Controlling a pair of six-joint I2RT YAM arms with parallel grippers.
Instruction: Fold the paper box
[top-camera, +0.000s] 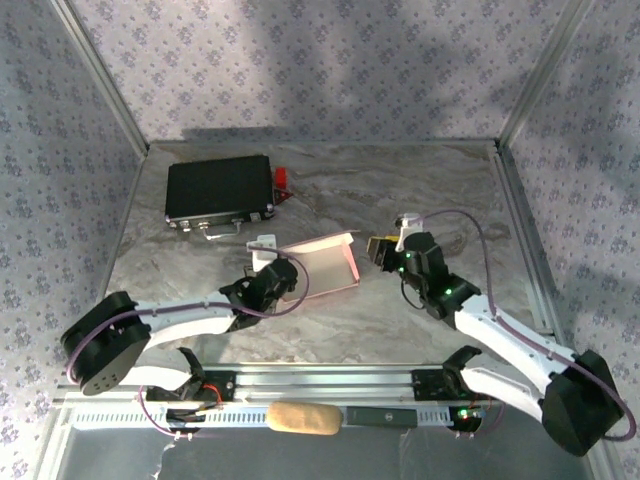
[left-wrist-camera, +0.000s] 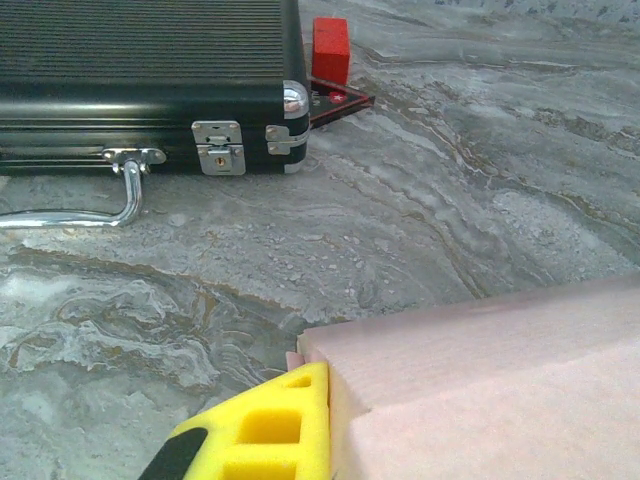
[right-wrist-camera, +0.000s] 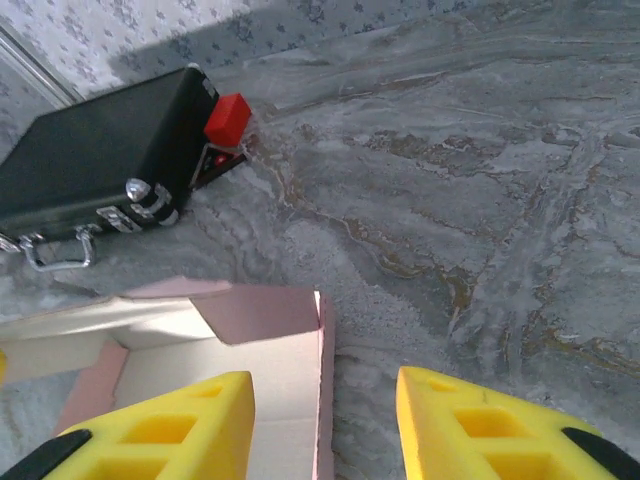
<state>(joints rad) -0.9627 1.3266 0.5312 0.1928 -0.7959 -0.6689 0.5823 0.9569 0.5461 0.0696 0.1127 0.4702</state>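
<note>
Black case (top-camera: 219, 190) beyond pink paper box (top-camera: 325, 270), red block (top-camera: 283, 178) (small) beside case

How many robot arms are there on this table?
2. The white-and-black left arm reaches from the near-left corner to the pale pink cardboard paper box; the matching right arm reaches from the near-right corner, its tip just right of that box.

Pale pink paper box (top-camera: 325, 268), partly folded, flaps upright, mid-table (top-camera: 420, 190)
</note>
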